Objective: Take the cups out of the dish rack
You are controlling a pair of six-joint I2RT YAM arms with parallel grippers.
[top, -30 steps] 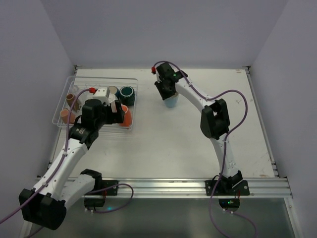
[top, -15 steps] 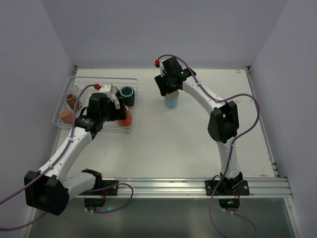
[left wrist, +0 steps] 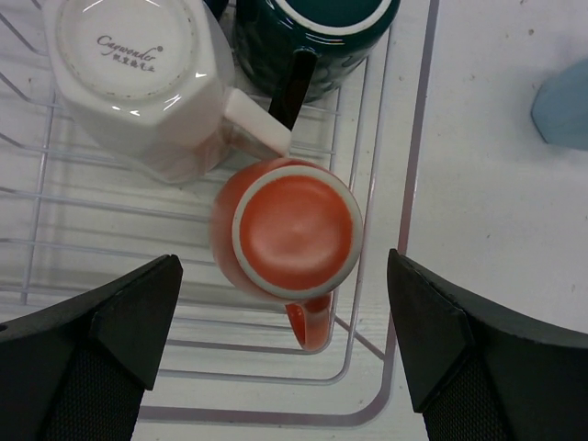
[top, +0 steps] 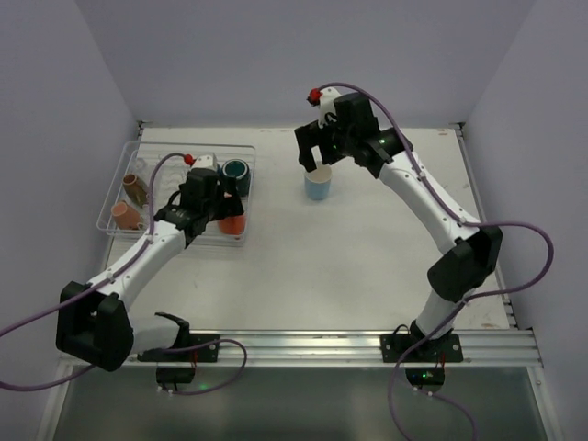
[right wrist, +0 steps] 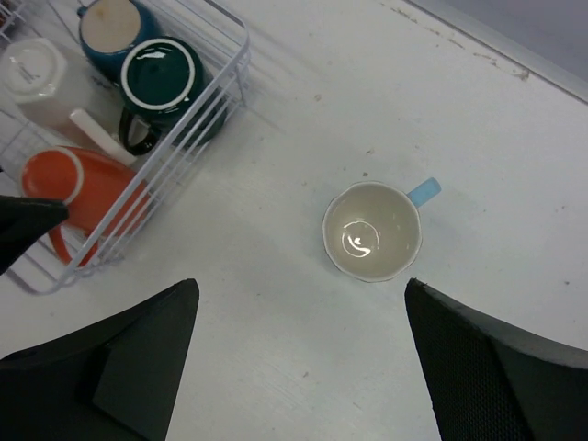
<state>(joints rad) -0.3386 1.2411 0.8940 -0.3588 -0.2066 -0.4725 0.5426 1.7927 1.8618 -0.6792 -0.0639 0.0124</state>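
Hazard check: left claw (left wrist: 285, 317) hangs wide open and empty over the orange cup (left wrist: 294, 230), which sits upside down in the rack's (left wrist: 407, 230) near right corner. Its right finger (left wrist: 441, 331) lines up with the rack's rim; descending so, it may strike wire and shift the rack. White mug's (left wrist: 138, 83) handle, just beside, may get dragged. Right claw (right wrist: 303, 358), wide open and empty, hovers above the blue cup (right wrist: 372, 230), upright on the tabletop (right wrist: 514, 138) right of the rack.

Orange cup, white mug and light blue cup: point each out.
orange cup (left wrist: 296, 230), left wrist view, upturned base.
white mug (left wrist: 129, 44), left wrist view, upturned base.
light blue cup (right wrist: 367, 234), right wrist view, inside bottom.
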